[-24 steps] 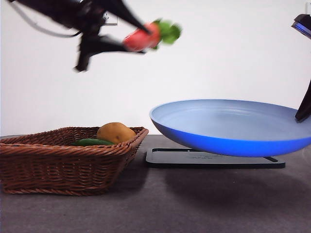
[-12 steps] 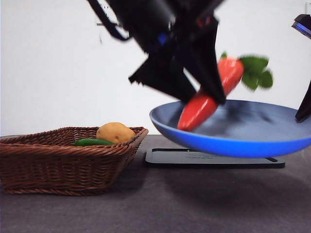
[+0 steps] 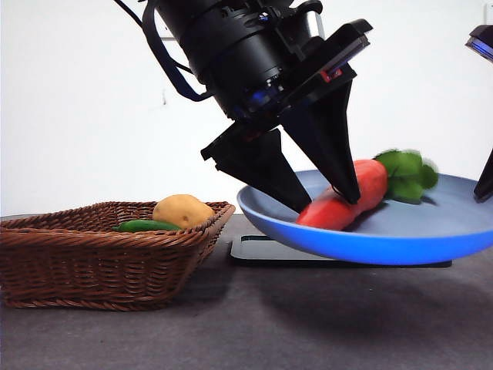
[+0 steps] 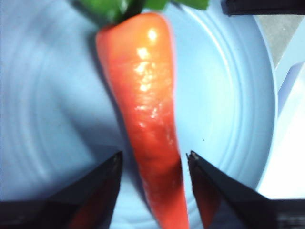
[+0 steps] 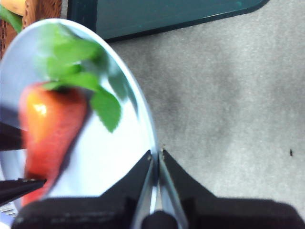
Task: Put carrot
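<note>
I find the stubby red-orange toy carrot (image 4: 147, 119) lying lengthwise between my left gripper's (image 4: 152, 160) parted jaws; right gripper (image 5: 156, 160) pinches the blue plate's (image 5: 143, 119) rim.

No readable text, labels, brands or numbers in any view; nothing legible on the arm housing either.

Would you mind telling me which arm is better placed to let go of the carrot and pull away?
Left. The left gripper straddles the carrot lying in the blue plate; the right gripper pinches the plate's rim.
</note>
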`<state>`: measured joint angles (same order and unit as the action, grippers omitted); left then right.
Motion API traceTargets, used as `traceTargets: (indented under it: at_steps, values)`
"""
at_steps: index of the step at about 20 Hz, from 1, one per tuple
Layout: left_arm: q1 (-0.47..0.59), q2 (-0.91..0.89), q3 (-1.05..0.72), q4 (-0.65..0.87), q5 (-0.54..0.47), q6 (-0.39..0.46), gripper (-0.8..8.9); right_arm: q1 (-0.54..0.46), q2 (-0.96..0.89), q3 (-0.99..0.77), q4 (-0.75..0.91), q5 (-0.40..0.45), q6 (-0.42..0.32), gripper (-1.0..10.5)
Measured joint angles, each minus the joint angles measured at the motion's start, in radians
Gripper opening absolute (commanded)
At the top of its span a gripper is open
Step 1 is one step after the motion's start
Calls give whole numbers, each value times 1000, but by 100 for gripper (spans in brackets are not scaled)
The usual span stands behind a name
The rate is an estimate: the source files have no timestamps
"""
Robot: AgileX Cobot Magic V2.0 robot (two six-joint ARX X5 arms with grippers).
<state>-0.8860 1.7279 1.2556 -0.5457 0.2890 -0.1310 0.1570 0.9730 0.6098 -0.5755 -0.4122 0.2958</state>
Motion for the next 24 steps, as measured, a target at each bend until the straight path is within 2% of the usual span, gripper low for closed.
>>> traceTargets:
  at_steps: [5,11,17,24]
  values:
    - [1,-31,6,-64,-1,-1,263,0,8,0,-32,1,11,5]
    - [33,-206,98,-205,-3,22,262,-5,192,47,-48,2,6,6]
    - [48,-369,98,-369,-94,61,261,-48,505,368,-17,4,-20,6]
    - [49,-419,98,-439,-149,68,260,-52,890,719,-14,4,-24,6]
